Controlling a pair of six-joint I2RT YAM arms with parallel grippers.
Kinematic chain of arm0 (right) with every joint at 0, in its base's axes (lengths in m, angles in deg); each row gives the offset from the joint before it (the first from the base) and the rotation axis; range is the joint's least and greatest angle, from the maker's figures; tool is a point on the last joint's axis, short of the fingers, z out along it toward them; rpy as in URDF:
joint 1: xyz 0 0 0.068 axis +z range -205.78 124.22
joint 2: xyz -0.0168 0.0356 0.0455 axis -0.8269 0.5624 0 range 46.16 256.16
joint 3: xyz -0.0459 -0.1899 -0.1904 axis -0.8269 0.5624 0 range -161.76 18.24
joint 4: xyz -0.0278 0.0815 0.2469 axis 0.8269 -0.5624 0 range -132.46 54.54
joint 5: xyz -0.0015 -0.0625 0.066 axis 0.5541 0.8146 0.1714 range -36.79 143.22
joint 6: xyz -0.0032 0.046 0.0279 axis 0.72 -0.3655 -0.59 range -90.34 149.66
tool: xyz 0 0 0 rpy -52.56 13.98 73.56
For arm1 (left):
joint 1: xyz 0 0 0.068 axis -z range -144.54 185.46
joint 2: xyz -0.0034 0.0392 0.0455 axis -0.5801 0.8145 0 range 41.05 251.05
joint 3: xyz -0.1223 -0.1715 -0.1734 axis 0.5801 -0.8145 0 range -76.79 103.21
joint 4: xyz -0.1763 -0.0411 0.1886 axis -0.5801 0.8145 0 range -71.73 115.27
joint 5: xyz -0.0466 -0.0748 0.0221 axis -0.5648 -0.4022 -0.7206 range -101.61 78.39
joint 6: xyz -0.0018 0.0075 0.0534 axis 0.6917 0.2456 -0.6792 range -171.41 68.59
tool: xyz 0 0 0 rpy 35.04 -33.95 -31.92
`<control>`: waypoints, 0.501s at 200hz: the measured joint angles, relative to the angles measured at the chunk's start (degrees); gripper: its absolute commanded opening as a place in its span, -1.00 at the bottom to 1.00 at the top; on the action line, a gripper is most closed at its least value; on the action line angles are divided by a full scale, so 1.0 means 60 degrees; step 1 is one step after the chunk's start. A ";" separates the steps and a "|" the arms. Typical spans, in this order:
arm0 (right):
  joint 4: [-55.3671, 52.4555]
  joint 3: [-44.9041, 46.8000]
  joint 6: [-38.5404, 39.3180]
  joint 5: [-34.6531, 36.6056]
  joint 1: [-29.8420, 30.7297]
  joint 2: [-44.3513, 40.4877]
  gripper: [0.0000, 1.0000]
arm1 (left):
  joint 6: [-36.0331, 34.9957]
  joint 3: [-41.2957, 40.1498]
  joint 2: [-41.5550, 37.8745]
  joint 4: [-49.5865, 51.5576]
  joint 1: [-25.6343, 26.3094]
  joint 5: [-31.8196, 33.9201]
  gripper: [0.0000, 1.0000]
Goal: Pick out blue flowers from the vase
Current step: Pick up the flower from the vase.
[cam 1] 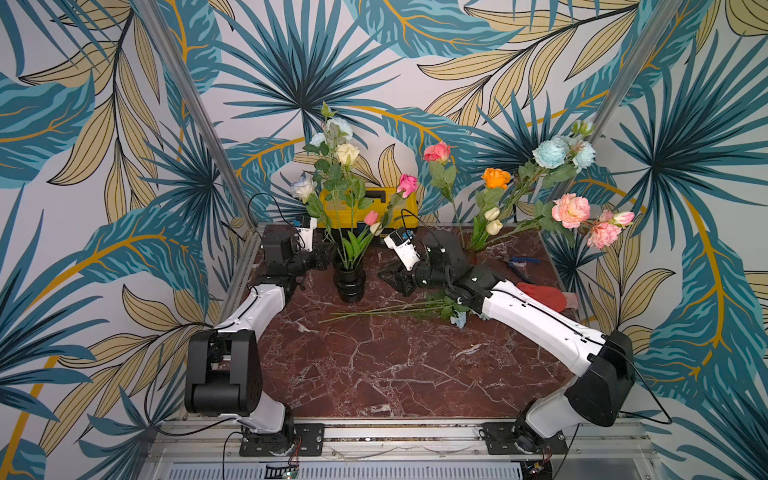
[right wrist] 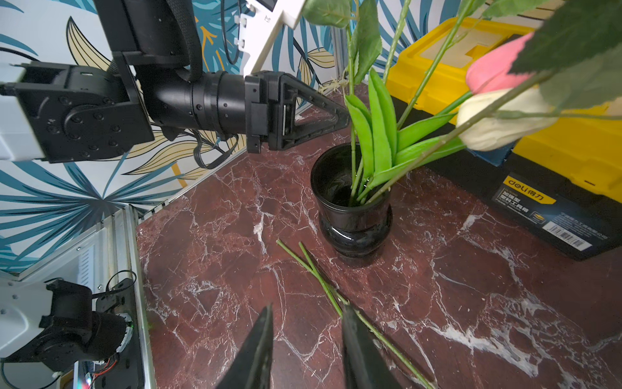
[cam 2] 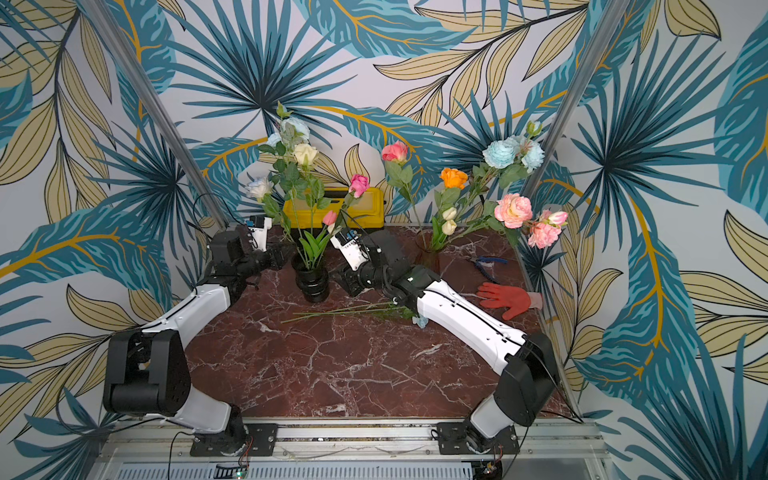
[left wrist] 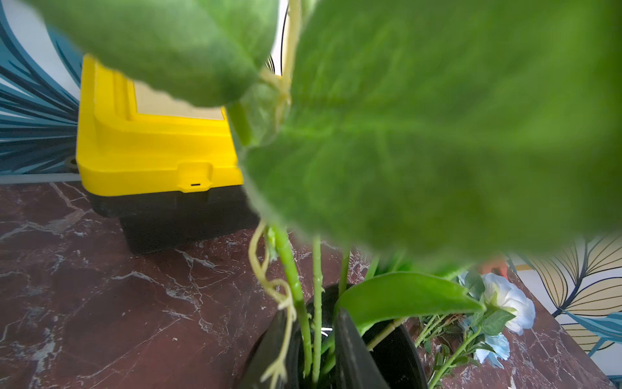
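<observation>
Mid-pick, the left gripper (left wrist: 313,316) straddles stems (left wrist: 316,269) at the mouth of the black vase (cam 1: 351,286), far-centre — clamped or not, I cannot tell — while the right gripper (right wrist: 308,308) hangs open, empty, and the blue flowers (cam 1: 338,126) top that bunch, so next comes pinching only their stem and drawing it straight up.

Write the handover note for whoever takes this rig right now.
Claws: left claw brackets flower stems at the black vase mouth, grip unclear; right claw open, empty, above the table.
Done: blue flowers lie on the table, partly under the right arm.
To do: blue blooms in the black vase; more in the back-right bunch.
</observation>
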 measured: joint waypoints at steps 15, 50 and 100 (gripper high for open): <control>0.0029 0.0047 0.0000 0.0007 0.0000 -0.0015 -0.31 | -0.0026 0.0004 0.0025 0.0000 0.0015 0.0015 -0.48; 0.0193 0.0102 -0.0029 0.0036 0.0000 -0.0055 -0.31 | -0.0066 0.0138 0.0412 -0.0007 0.0036 -0.0062 -0.50; 0.0353 0.0157 -0.0029 0.0084 0.0000 -0.0087 -0.31 | -0.0073 0.0262 0.0729 -0.0004 0.0091 -0.0117 -0.57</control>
